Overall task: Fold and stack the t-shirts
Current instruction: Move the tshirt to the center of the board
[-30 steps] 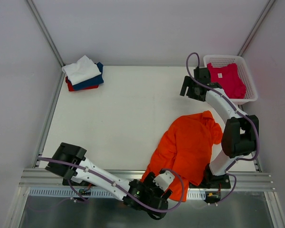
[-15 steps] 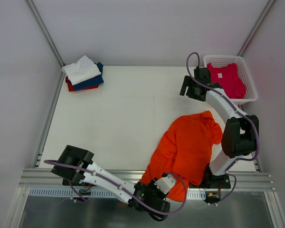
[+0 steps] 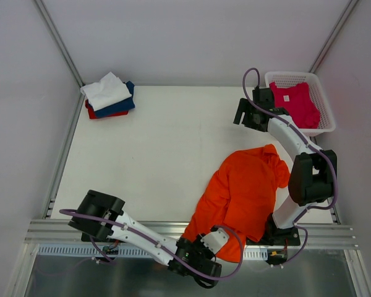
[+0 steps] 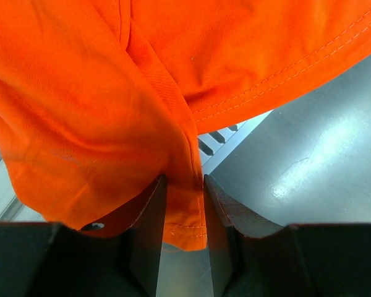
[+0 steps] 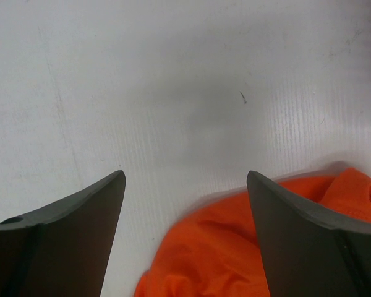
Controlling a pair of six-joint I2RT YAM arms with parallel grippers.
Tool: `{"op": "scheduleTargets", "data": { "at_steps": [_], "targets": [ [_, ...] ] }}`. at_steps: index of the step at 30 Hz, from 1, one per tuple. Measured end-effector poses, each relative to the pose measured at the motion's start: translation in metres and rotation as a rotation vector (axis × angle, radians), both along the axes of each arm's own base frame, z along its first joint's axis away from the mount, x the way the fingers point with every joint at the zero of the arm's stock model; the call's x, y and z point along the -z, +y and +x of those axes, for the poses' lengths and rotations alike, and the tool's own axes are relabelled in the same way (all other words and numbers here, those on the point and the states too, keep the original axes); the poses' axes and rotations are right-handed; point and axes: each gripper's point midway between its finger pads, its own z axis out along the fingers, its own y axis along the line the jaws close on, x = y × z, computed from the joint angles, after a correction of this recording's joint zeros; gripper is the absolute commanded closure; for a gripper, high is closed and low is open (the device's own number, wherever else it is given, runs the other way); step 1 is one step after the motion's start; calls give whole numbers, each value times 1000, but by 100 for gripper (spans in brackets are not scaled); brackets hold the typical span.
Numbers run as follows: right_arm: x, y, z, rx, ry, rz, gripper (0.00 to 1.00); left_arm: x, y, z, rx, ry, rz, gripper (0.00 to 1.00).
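Note:
A bright orange t-shirt (image 3: 244,185) lies crumpled on the right of the table (image 3: 161,142), its lower part draped over the near edge. Down there my left gripper (image 3: 217,245) is closing on the hanging hem; in the left wrist view the orange cloth (image 4: 111,93) fills the narrow gap of the gripper (image 4: 185,185). My right gripper (image 3: 243,115) hovers open above bare table just beyond the shirt's far end, which shows orange (image 5: 235,247) below the gripper (image 5: 185,176). A magenta-pink t-shirt (image 3: 295,102) lies in the basket. Folded white, navy and red t-shirts (image 3: 108,96) are stacked at the far left.
The white mesh basket (image 3: 290,75) stands at the far right corner, next to the right arm's wrist. Metal rails (image 3: 111,229) run along the near table edge, with grey floor (image 4: 321,161) below. White walls close the left, back and right sides.
My left gripper has moved down a little at the table edge and partly closed its jaws onto the orange hem. The right arm has not moved.

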Motion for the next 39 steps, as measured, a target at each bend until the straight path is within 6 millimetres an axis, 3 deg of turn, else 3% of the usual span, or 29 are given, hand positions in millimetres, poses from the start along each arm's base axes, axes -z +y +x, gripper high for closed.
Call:
{"op": "scheduleTargets", "data": {
  "at_steps": [3, 11, 17, 21, 26, 31, 35, 39],
  "targets": [
    [0, 1, 0, -3, 1, 5, 16, 2, 0, -1, 3, 3, 8, 69],
    [-1, 1, 0, -3, 0, 10, 16, 6, -5, -5, 20, 7, 23, 99],
    [-3, 0, 0, 1, -6, 14, 16, 3, -3, -1, 16, -11, 25, 100],
    [-4, -1, 0, 2, -8, 14, 16, -12, 3, 12, -8, -59, 15, 100],
    [-3, -1, 0, 1, -8, 15, 17, -61, 13, 47, -86, -143, -72, 100],
    [-3, -1, 0, 1, -9, 15, 17, -126, 33, 101, -225, -238, -233, 100],
    [-2, -1, 0, 1, -9, 16, 17, -157, 71, 152, -375, -311, -323, 100],
    [1, -1, -2, 1, -4, 16, 17, -168, 120, 201, -546, -399, -347, 100]
  ]
}}
